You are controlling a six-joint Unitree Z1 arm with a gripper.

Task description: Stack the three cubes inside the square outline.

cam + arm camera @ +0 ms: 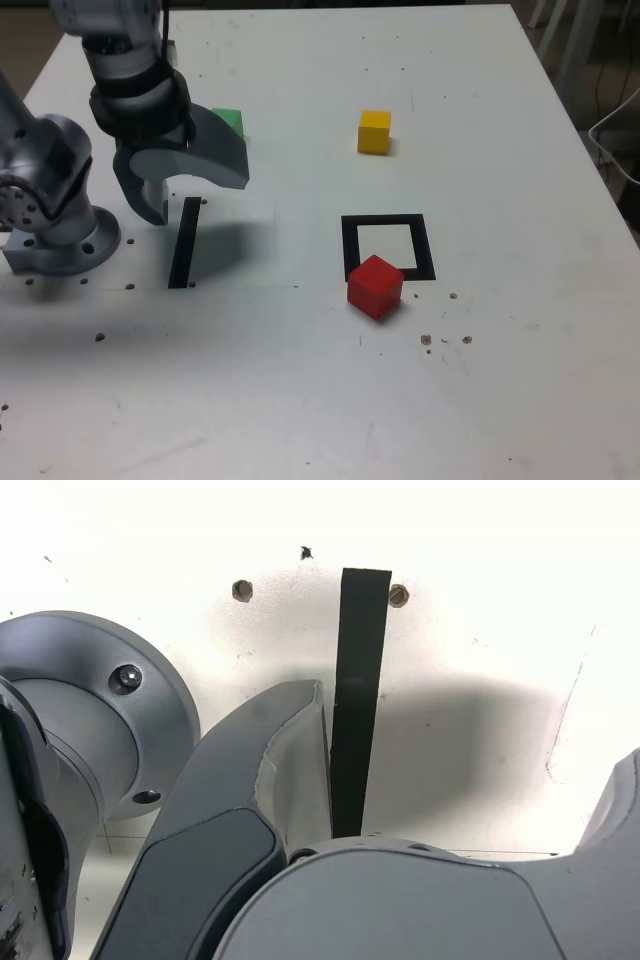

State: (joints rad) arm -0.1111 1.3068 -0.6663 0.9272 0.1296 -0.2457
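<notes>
- Three cubes lie loose and apart on the white table (300,400), none stacked: the green cube (231,122), the yellow cube (374,131) and the red cube (375,286).
- None of them sits inside the square outline (389,247); its white centre is bare. The red cube rests at the outline's near edge, about 7 o'clock from its centre in the exterior view, overlapping the black border and turned at an angle to it.
- The yellow cube stands well apart from the outline, at roughly 12 o'clock from it.
- The gripper (185,185) hangs over the table near the arm's base (60,240), its jaws spread wide with nothing between them; in the wrist view the gripper (470,780) frames only bare table and the thin black strip (358,695).
- That strip (185,242) lies just below the jaws in the exterior view and is no part of the job.
- The green cube is the nearest, just beyond the gripper at about 1 o'clock, partly hidden behind the upper jaw.
- The red cube lies at about 4 o'clock from the gripper, well apart; the outline sits at about 3 to 4 o'clock.
- My judgement: the stack is not yet begun, and any first pick calls for a reach away from the base; being cubes, they have no long axis to align with, though the red one's skew may need a wrist turn.
</notes>
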